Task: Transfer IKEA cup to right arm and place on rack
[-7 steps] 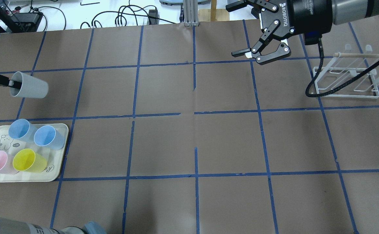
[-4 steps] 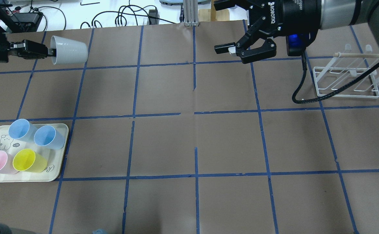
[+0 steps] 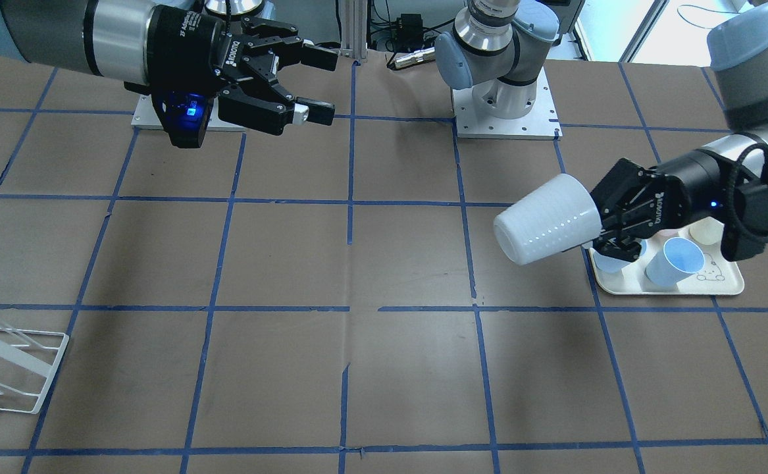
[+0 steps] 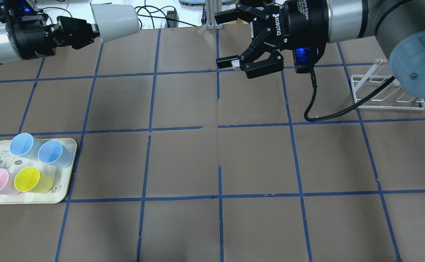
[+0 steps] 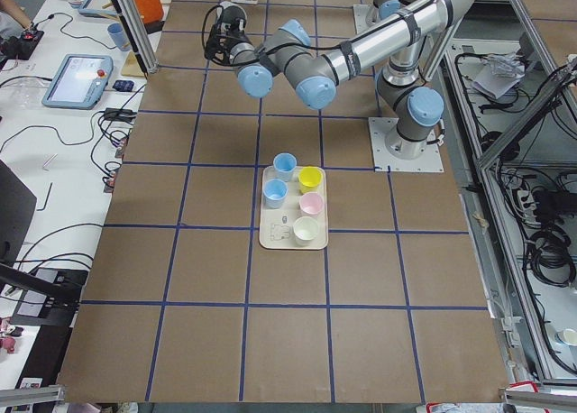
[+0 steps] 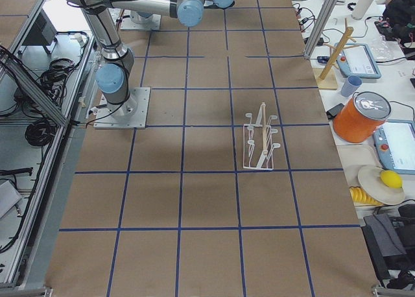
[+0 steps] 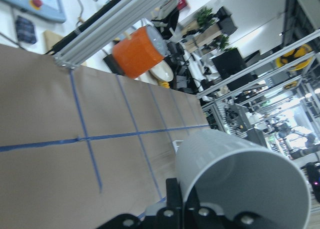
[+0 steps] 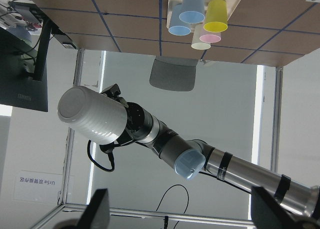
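Pinching IKEA cup at rim, left tool, right tool gaping, empty

Bright, even light from overhead falls on the brown table, and the shadows under the arms are soft and faint. The white cup carries a row of small glints along its side. A blue lamp glows behind the right gripper. At the upper left of the overhead view the white desk is washed out. In the left wrist view the cup's near rim is soft and the room at the upper right is blown out. In the right wrist view the dark fingertips at the bottom edge are blurred.
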